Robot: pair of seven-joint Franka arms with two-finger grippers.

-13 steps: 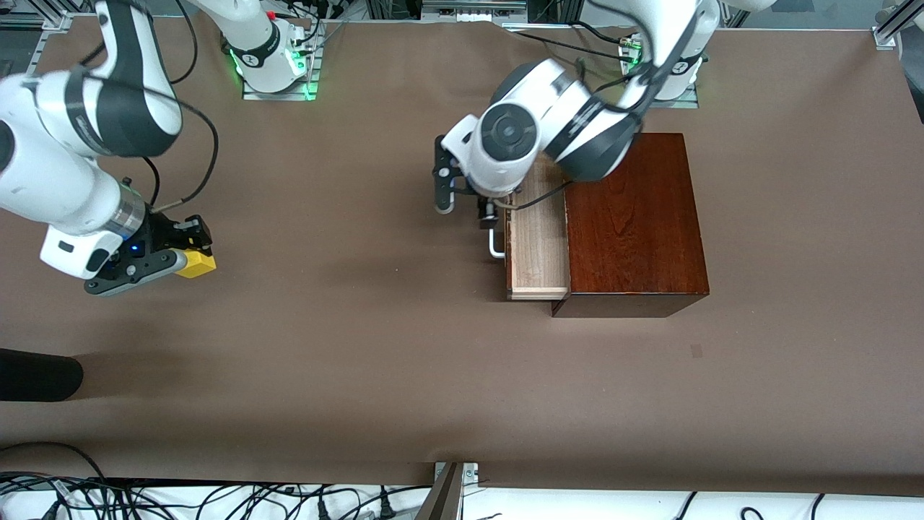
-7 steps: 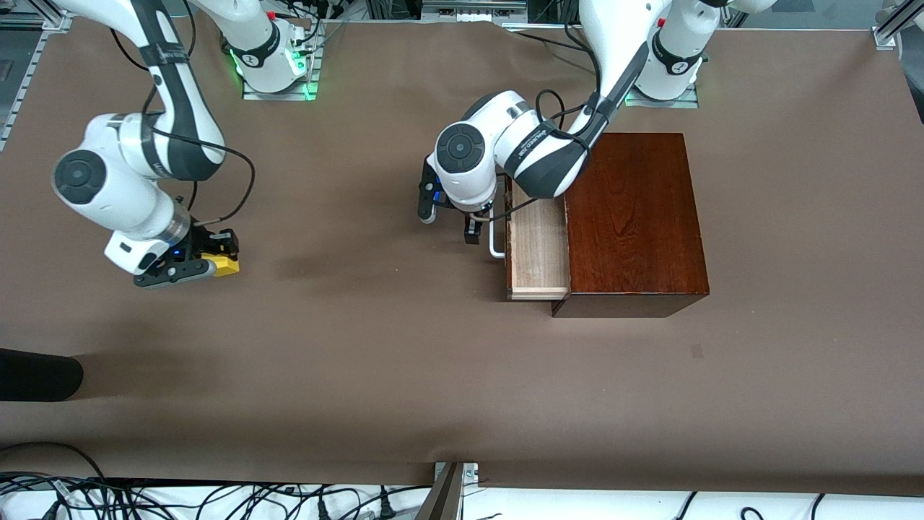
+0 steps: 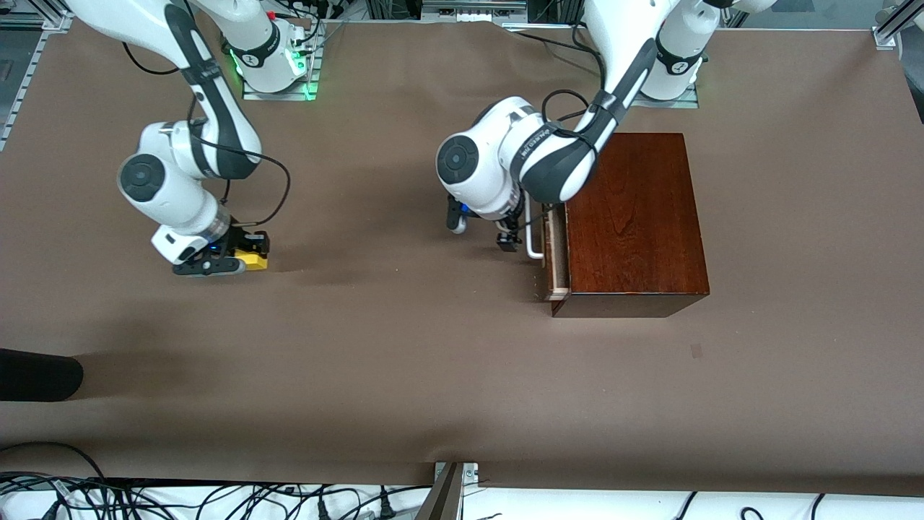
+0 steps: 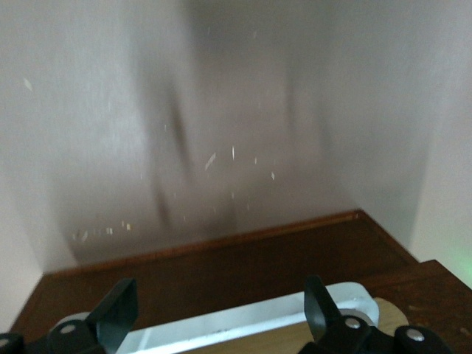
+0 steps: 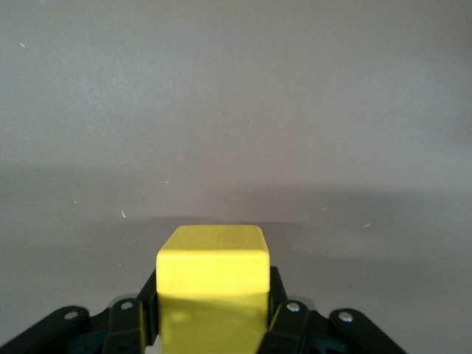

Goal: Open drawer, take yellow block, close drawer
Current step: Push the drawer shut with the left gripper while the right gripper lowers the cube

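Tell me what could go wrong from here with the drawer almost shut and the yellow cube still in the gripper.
1. The left gripper is open at the white U-shaped bar handle of the pale wooden drawer, which shows only a sliver; an off-centre push might slip off or leave it ajar.
2. The right gripper pinches the small bright yellow block low over the brown table; it may scrape if lowered further.

arms: glossy white shells | joints: dark grey bands | cables: black | bases: green lights
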